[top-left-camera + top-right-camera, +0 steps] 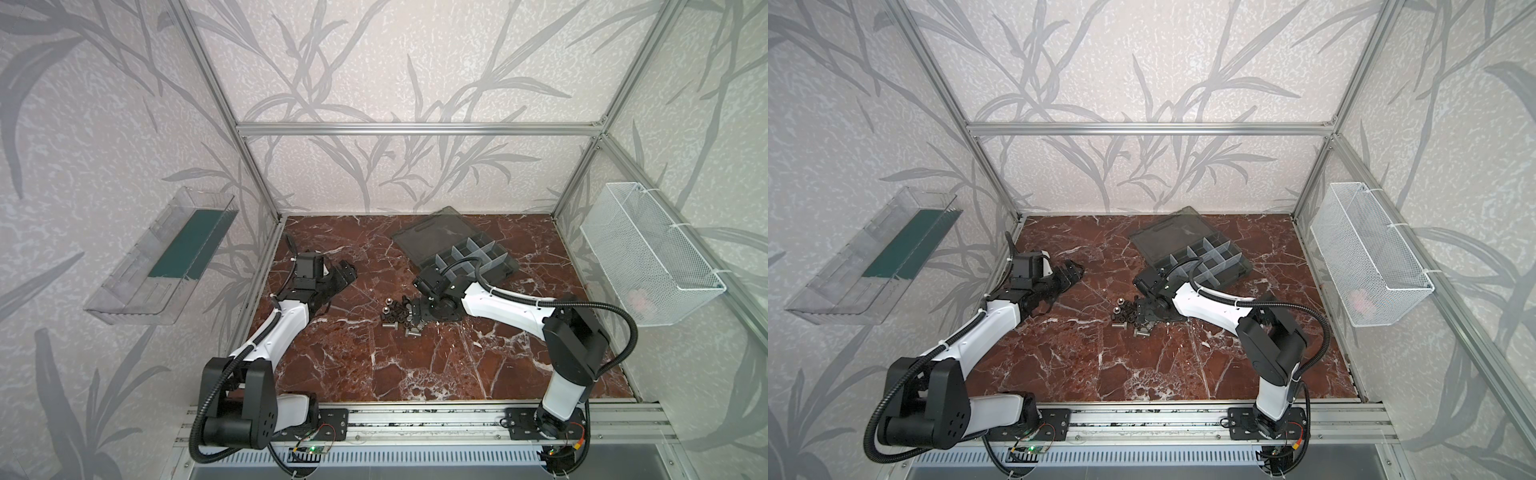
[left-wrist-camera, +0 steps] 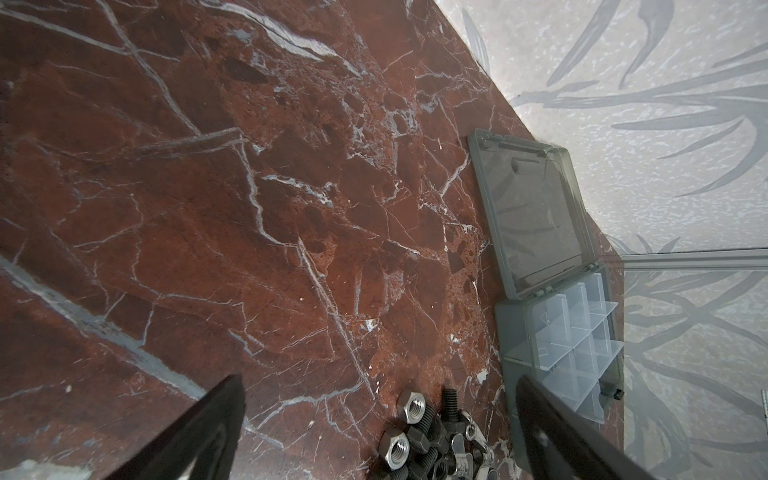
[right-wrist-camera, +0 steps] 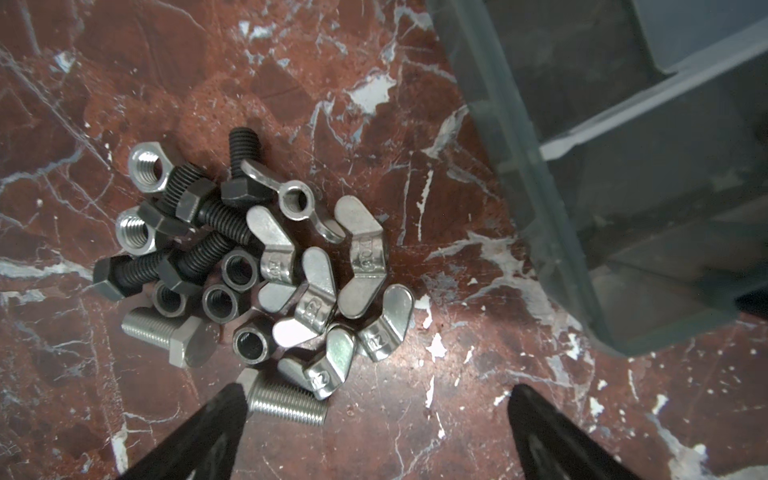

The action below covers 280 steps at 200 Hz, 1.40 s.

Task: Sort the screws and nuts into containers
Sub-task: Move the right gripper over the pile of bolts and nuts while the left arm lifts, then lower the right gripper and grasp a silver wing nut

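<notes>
In both top views the screws and nuts lie in one heap (image 1: 399, 319) (image 1: 1130, 319) in the middle of the marble table. The right wrist view shows black screws (image 3: 216, 222), silver screws (image 3: 286, 402), silver hex nuts (image 3: 148, 167), dark nuts (image 3: 219, 302) and silver wing nuts (image 3: 361, 253). My right gripper (image 1: 417, 312) (image 3: 376, 392) hangs open low at the heap's edge, one fingertip (image 3: 232, 399) beside a silver screw. The grey organiser box (image 1: 478, 257) (image 1: 1214, 257) with its containers (image 2: 582, 332) lies open behind it. My left gripper (image 1: 347, 272) (image 2: 380, 380) stands open and empty, left of the heap.
The box's flat lid (image 1: 440, 232) (image 2: 532, 216) lies folded back on the table towards the rear wall. A white wire basket (image 1: 648, 257) hangs on the right wall, a clear tray (image 1: 162, 257) on the left. Aluminium frame posts (image 1: 257, 174) bound the table.
</notes>
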Each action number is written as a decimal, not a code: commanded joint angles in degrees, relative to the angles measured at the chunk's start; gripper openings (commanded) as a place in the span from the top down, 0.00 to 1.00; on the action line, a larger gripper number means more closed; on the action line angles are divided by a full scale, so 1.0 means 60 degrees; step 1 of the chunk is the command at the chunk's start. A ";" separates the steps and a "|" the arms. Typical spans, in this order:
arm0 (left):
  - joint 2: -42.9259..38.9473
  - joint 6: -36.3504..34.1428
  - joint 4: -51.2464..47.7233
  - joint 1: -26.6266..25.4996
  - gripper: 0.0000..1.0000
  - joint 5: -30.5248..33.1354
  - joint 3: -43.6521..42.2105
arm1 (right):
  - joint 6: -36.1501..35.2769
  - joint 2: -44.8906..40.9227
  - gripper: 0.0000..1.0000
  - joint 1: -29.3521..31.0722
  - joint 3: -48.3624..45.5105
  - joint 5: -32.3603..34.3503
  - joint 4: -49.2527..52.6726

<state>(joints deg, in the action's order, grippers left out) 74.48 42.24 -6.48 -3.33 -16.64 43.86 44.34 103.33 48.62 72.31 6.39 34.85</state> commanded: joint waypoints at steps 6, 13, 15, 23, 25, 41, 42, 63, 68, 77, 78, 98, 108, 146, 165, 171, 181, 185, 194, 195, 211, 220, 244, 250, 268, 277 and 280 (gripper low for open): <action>0.0024 -0.0183 -0.0096 -0.0036 0.00 -0.0083 0.0131 | -0.0051 0.0248 0.05 0.0123 0.0236 -0.0055 0.0322; 0.0014 -0.0202 -0.0113 -0.0031 0.01 -0.0103 0.0135 | -0.0072 0.0306 0.05 0.0143 0.0263 -0.0057 0.0340; 0.0010 -0.0211 -0.0119 -0.0034 0.00 -0.0099 0.0133 | -0.0076 0.0309 0.05 0.0143 0.0265 -0.0056 0.0342; -0.0004 -0.0214 -0.0110 -0.0033 0.00 -0.0107 0.0132 | -0.0114 0.0373 0.05 0.0169 0.0295 -0.0045 0.0378; -0.0005 -0.0214 -0.0118 -0.0035 0.01 -0.0110 0.0132 | -0.0114 0.0386 0.06 0.0172 0.0307 -0.0049 0.0389; -0.0006 -0.0214 -0.0133 -0.0035 0.00 -0.0112 0.0112 | -0.0210 0.0518 0.07 0.0222 0.0420 0.0031 0.0513; -0.0006 -0.0214 -0.0135 -0.0033 0.00 -0.0119 0.0107 | -0.0210 0.0518 0.07 0.0222 0.0420 0.0031 0.0513; -0.0006 -0.0210 -0.0135 -0.0034 0.01 -0.0145 0.0083 | -0.0270 0.0652 0.08 0.0283 0.0473 0.0097 0.0594; -0.0011 -0.0213 -0.0136 -0.0031 0.00 -0.0145 0.0069 | -0.0274 0.0682 0.08 0.0284 0.0474 0.0106 0.0604; -0.0013 -0.0214 -0.0130 -0.0037 0.01 -0.0141 0.0061 | -0.0301 0.0739 0.09 0.0304 0.0479 0.0131 0.0613; -0.0009 -0.0214 -0.0126 -0.0041 0.01 -0.0141 0.0060 | -0.0308 0.0745 0.09 0.0305 0.0476 0.0133 0.0610; -0.0006 -0.0214 -0.0137 -0.0044 0.01 -0.0141 0.0070 | -0.0393 0.0900 0.10 0.0305 0.0543 0.0183 0.0640; 0.0009 -0.0214 -0.0153 -0.0037 0.01 -0.0155 0.0108 | -0.0478 0.1016 0.12 0.0314 0.0641 0.0223 0.0734; 0.0053 -0.0301 -0.0264 -0.0048 0.01 -0.0083 0.0220 | -0.0549 0.1363 0.15 0.0349 0.0987 0.0341 0.1120; 0.0081 -0.0316 -0.0293 -0.0037 0.00 -0.0083 0.0242 | -0.0531 0.1447 0.18 0.0376 0.1018 0.0316 0.1107; 0.0071 -0.0303 -0.0285 -0.0041 0.01 -0.0083 0.0245 | -0.0534 0.1469 0.18 0.0378 0.1030 0.0312 0.1093; 0.0080 -0.0302 -0.0295 -0.0035 0.01 -0.0106 0.0235 | -0.0547 0.1502 0.19 0.0374 0.1051 0.0312 0.1106; 0.0080 -0.0313 -0.0278 -0.0044 0.00 -0.0088 0.0235 | -0.0561 0.1535 0.19 0.0378 0.1065 0.0306 0.1106; 0.0074 -0.0315 -0.0276 -0.0051 0.01 -0.0083 0.0241 | -0.0564 0.1560 0.20 0.0376 0.1091 0.0283 0.1111; 0.0078 -0.0316 -0.0272 -0.0048 0.01 -0.0083 0.0238 | -0.0564 0.1574 0.20 0.0377 0.1082 0.0282 0.1116; 0.0058 -0.0328 -0.0296 -0.0033 0.01 -0.0084 0.0234 | -0.0590 0.1642 0.23 0.0378 0.1116 0.0260 0.1105; 0.0068 -0.0331 -0.0290 -0.0035 0.01 -0.0082 0.0229 | -0.0617 0.1678 0.26 0.0371 0.1142 0.0227 0.1095; 0.0045 -0.0323 -0.0272 -0.0046 0.00 -0.0098 0.0202 | -0.0607 0.1761 0.32 0.0392 0.1165 0.0163 0.1126; 0.0053 -0.0344 -0.0275 -0.0042 0.01 -0.0106 0.0189 | -0.0603 0.1781 0.34 0.0393 0.1164 0.0158 0.1122; 0.0037 -0.0345 -0.0270 -0.0036 0.01 -0.0093 0.0148 | -0.0622 0.1838 0.37 0.0389 0.1162 0.0144 0.1167; 0.0011 -0.0357 -0.0271 -0.0048 0.01 -0.0075 0.0132 | -0.0635 0.1863 0.40 0.0393 0.1173 0.0117 0.1181; 0.0006 -0.0358 -0.0275 -0.0044 0.01 -0.0069 0.0114 | -0.0636 0.1876 0.41 0.0391 0.1160 0.0108 0.1193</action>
<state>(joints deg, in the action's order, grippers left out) 74.50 40.71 -7.31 -3.33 -17.08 43.86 40.69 113.12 50.63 78.17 7.16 39.48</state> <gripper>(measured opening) 0.994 0.617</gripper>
